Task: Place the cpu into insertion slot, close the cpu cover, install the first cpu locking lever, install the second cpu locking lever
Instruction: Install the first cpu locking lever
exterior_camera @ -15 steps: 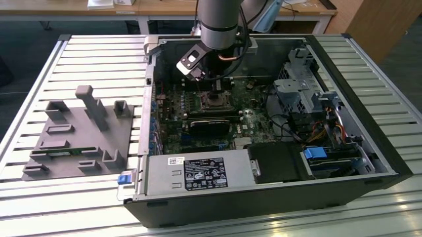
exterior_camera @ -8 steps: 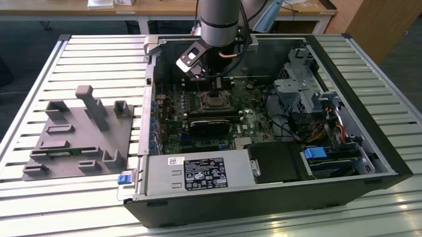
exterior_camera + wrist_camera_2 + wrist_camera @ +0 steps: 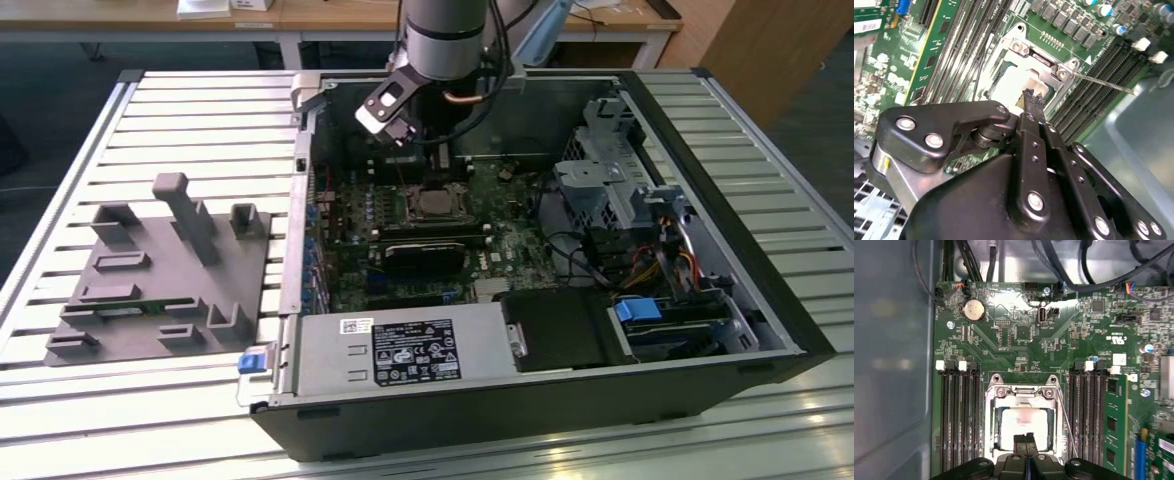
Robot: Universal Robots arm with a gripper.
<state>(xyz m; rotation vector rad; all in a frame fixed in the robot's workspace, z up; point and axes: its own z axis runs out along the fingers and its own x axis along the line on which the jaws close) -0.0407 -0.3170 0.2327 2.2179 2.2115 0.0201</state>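
gripper [image 3: 1026, 438] matte black, tips pinched together | cpu [image 3: 1024, 419] pale flat square | cpu cover [image 3: 990, 426] thin silver frame around it

Exterior view looks down from afar; both wrist views (close) share the insertion slot [image 3: 990, 425] [image 3: 999, 65].
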